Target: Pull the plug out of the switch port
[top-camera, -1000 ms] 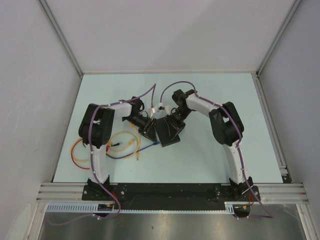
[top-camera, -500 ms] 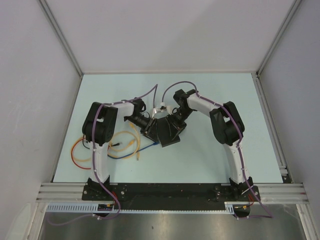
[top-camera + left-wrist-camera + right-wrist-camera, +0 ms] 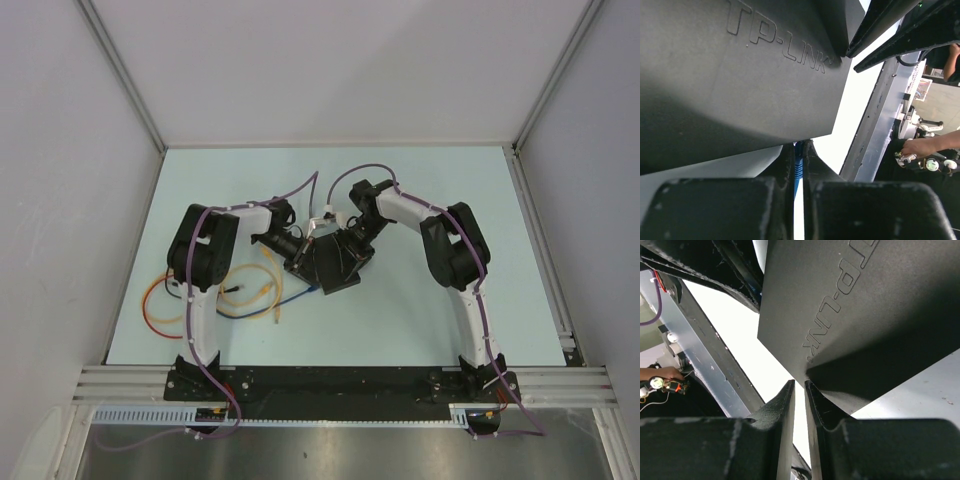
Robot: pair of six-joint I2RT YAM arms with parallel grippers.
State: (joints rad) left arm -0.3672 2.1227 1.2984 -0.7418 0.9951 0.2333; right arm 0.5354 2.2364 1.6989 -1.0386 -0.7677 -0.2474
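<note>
The switch (image 3: pixel 336 263) is a flat matte-black box lying mid-table; it fills the upper part of the left wrist view (image 3: pixel 740 75) and of the right wrist view (image 3: pixel 865 305). My left gripper (image 3: pixel 303 259) is at its left edge, shut on a blue plug (image 3: pixel 798 159) right under the switch's edge (image 3: pixel 798 150). The blue cable (image 3: pixel 293 297) trails left over the table. My right gripper (image 3: pixel 357 246) is at the switch's far right side; its jaws stand shut with a thin slit, nothing between them, tips (image 3: pixel 799 386) at a corner of the switch.
Yellow (image 3: pixel 262 285) and orange (image 3: pixel 152 310) cables lie looped on the table beside the left arm. My grippers' white wrist camera mounts sit just behind the switch between the two wrists. Enclosure walls ring the table.
The left arm has pushed slightly right, closer against the switch; the switch has stayed in place. The right arm has hardly moved.
</note>
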